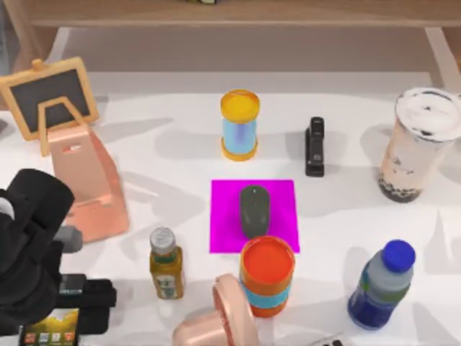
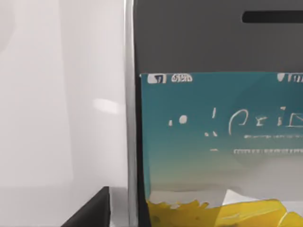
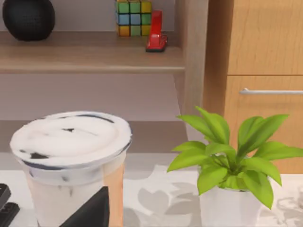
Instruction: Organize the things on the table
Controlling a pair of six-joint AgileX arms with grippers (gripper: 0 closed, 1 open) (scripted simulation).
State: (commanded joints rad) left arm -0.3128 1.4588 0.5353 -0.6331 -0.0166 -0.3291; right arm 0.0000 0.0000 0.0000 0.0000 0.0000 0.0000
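Observation:
A dark grey mouse [image 1: 254, 210] lies on a magenta mat [image 1: 281, 191] in the middle of the white table [image 1: 180, 155]. The milk-tea cup [image 1: 419, 144] stands upright at the far right. The right wrist view shows the cup [image 3: 71, 161] close up, with a dark part of my right gripper [image 3: 90, 213] just in front of it. The black smartphone [image 1: 49, 334] lies at the front left corner, screen up. My left gripper [image 1: 72, 313] hangs right over it, and the left wrist view has the phone's screen [image 2: 213, 142] very close.
Two orange canisters [image 1: 239, 124] [image 1: 267, 275] flank the mat, far and near. A blue-capped bottle [image 1: 380, 286], a small juice bottle [image 1: 166, 264], a black stapler [image 1: 315, 146], a pink stand [image 1: 90, 180], a chalkboard [image 1: 49, 95] and a potted plant [image 3: 232, 156] also stand about.

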